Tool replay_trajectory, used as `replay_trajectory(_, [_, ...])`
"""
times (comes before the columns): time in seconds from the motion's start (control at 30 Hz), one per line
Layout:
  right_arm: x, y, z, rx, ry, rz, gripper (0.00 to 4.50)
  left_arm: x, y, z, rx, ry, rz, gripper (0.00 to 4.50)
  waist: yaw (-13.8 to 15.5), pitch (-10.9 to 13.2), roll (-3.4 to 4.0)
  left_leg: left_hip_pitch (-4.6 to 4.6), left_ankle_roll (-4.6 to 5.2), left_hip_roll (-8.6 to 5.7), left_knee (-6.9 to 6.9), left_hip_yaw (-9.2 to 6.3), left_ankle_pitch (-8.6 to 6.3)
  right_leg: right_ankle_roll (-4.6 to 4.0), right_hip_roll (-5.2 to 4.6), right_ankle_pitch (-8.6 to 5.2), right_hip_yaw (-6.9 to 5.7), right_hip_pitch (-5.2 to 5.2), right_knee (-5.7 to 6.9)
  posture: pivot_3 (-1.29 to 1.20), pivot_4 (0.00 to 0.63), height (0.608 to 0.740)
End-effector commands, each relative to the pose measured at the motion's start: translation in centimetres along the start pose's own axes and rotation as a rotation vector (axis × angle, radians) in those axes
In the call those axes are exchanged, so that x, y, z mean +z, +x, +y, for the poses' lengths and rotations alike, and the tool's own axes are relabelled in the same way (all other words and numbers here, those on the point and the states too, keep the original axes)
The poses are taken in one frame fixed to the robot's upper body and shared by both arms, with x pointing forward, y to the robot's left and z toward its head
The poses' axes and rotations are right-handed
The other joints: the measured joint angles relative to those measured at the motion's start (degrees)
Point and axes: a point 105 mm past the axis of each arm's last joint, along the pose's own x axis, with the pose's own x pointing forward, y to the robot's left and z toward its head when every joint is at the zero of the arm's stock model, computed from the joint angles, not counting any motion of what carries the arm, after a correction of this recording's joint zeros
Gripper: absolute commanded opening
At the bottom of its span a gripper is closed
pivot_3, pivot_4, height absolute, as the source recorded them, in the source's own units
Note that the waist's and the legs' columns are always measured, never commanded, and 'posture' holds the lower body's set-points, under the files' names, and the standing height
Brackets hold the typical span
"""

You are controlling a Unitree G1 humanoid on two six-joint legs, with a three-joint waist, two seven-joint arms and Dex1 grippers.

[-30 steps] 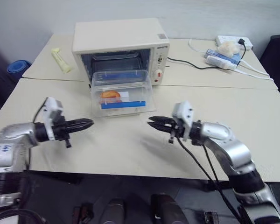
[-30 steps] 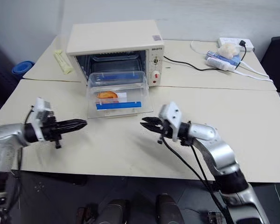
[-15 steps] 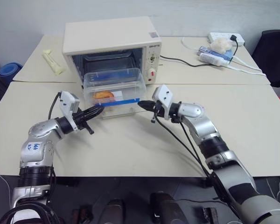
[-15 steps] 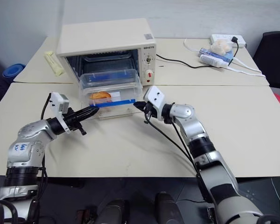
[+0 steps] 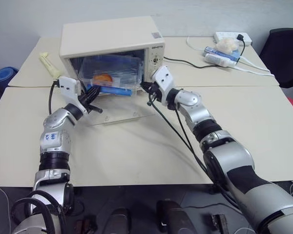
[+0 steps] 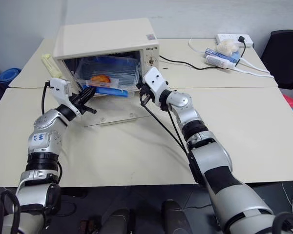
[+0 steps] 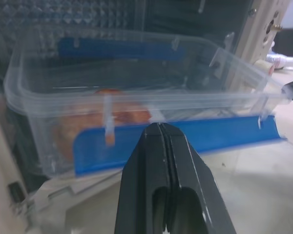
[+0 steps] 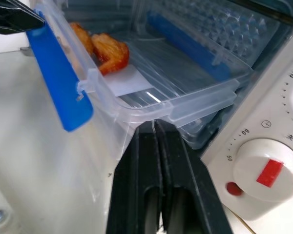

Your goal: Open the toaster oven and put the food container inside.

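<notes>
The left gripper (image 7: 159, 127) was pressed fully closed, holding nothing, its tips against the blue clip (image 7: 185, 139) on the near side of the food container (image 7: 136, 97). The right gripper (image 8: 154, 124) was likewise clamped together and empty, its tips at the container's clear corner rim. From the head views, the left gripper (image 5: 94, 92) and right gripper (image 5: 144, 87) stood at the container's two front corners, and the food container (image 5: 112, 75) sat partly inside the open mouth of the toaster oven (image 5: 107, 34), tilted, above the lowered glass door (image 5: 115, 109).

The left wrist view showed orange food through the clear wall and a second blue clip at the far side. The right wrist view showed the oven's white knob (image 8: 266, 170) with a red bar, a small red light beside it, and dial figures reading 60, 50 and 250. The head views showed a dark brand mark above the panel, too small to read, and a power strip (image 5: 232, 38) well off on the table (image 5: 263, 122).
</notes>
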Motion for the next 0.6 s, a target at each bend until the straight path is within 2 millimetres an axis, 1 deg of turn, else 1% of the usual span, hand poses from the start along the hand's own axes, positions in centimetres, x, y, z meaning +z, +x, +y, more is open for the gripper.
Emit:
replay_trajectory(0.03, [2.0,0.7,-0.8,-0.054,-0.002,-0.046,0.05,1.6,1.0,0.0,0.012,0.028,-0.071,0.00,0.0,0.0,0.00,-0.02,0.00,0.00,0.02,0.00,0.00,0.00,-0.01,0.00,0.00,0.00,0.01,0.00,0.150,0.740])
replay_trajectory(0.13, [2.2,0.8,-0.7,-0.019,0.025,-0.041,0.05,1.2,1.4,-0.4,-0.001,0.033,-0.065,0.00,0.0,0.0,0.00,-0.03,0.00,-0.01,0.05,0.00,0.00,0.01,-0.01,0.00,0.00,0.00,0.03,0.00,0.150,0.740])
replay_trajectory(0.2, [2.1,0.6,-0.2,0.047,0.058,-0.035,0.05,1.1,1.2,-0.6,-0.019,0.024,-0.072,0.00,0.0,0.0,0.00,-0.03,0.00,-0.01,0.04,0.00,0.00,0.01,-0.01,0.00,0.00,-0.01,0.03,0.00,0.150,0.740])
replay_trajectory(0.27, [1.4,0.2,0.8,0.156,0.087,0.004,0.05,0.9,0.7,-0.7,-0.040,0.028,-0.066,0.00,0.0,0.0,0.00,-0.03,0.00,-0.01,0.03,0.00,0.00,0.01,-0.01,0.00,0.00,-0.01,0.04,0.00,0.150,0.740])
replay_trajectory(0.33, [0.5,-0.3,2.4,0.275,0.121,0.048,0.05,0.6,-0.1,-0.7,-0.054,0.034,-0.048,0.00,-0.1,0.0,0.00,-0.03,0.00,-0.01,0.03,0.00,0.00,0.01,-0.01,0.01,0.01,-0.01,0.06,0.00,0.150,0.740])
replay_trajectory(0.4, [0.3,-0.5,3.7,0.353,0.144,0.068,0.05,0.4,-0.8,-0.8,-0.073,0.037,-0.030,0.00,-0.3,0.0,0.01,-0.03,-0.01,0.00,0.01,0.00,-0.01,0.01,-0.01,0.01,0.03,-0.03,0.09,0.00,0.150,0.740])
replay_trajectory(0.53, [0.6,0.1,4.6,0.340,0.138,0.059,0.05,-0.1,-2.1,-0.3,-0.068,0.043,0.004,0.00,-0.5,0.0,0.01,-0.06,-0.02,0.00,0.02,0.01,0.00,0.01,0.00,0.00,0.03,-0.14,0.15,0.00,0.150,0.740])
replay_trajectory(0.6, [1.1,0.8,4.9,0.311,0.120,0.029,0.05,-0.2,-2.8,0.5,-0.045,0.045,0.019,0.00,-0.5,0.0,0.01,-0.09,-0.04,0.00,0.04,0.00,0.01,0.01,0.00,0.00,0.02,-0.18,0.19,0.00,0.150,0.740])
